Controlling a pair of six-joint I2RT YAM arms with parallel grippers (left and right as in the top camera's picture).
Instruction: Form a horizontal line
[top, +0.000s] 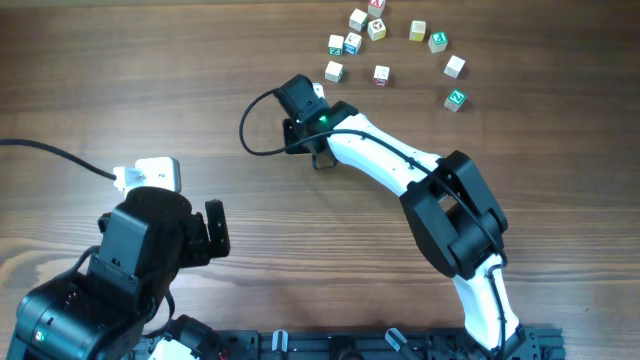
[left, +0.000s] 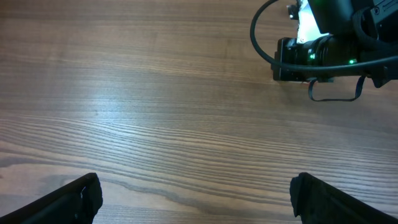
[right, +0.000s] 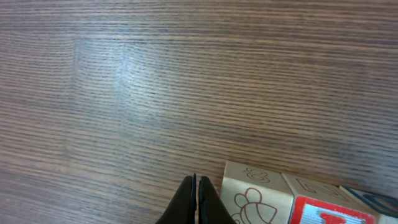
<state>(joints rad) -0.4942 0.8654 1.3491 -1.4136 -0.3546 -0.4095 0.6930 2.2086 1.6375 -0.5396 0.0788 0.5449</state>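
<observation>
In the right wrist view a short row of wooden cubes lies at the bottom right, edge to edge. It holds a pale cube with brown line drawings (right: 258, 194), a red-marked cube (right: 318, 210) and the edge of a third (right: 373, 202). My right gripper (right: 196, 200) is shut and empty, its tips on the table just left of the pale cube. In the overhead view my right gripper (top: 297, 97) reaches to the upper middle and hides most of the row. My left gripper (left: 196, 202) is open and empty over bare wood at the lower left (top: 215, 232).
Several loose letter cubes lie scattered at the top right of the table, from one (top: 334, 70) near my right gripper to a green-marked one (top: 455, 99). A black cable (top: 255, 130) loops left of the right wrist. A white device (top: 152, 174) sits by the left arm.
</observation>
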